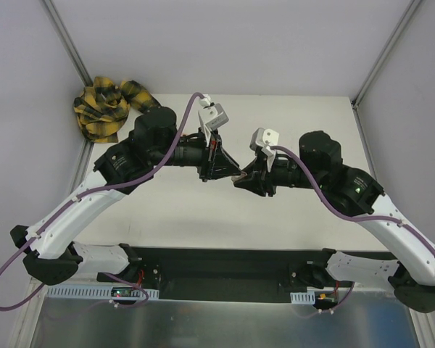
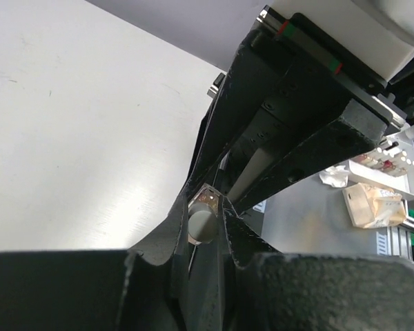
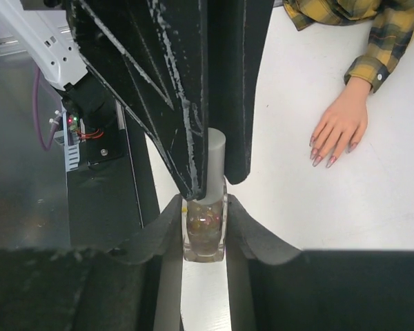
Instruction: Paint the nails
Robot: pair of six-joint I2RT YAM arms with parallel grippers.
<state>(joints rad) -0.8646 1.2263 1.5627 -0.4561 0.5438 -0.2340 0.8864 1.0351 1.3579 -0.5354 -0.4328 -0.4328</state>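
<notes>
Nails (image 3: 329, 157) well apart from the fingers (image 3: 252, 238) around the polish bottle (image 3: 205, 231)

White tabletop (image 1: 203, 214), pale grey enclosure walls (image 1: 225, 43), crumpled packet (image 2: 372, 207) on a grey metal surface (image 2: 297, 224).

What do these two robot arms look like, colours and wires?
Both arms have white shells near the base, the left arm and right arm alike, turning to bulky black joints further out. A purple cable runs along each. The left gripper and right gripper are black, rough-textured and wedge-shaped.
</notes>
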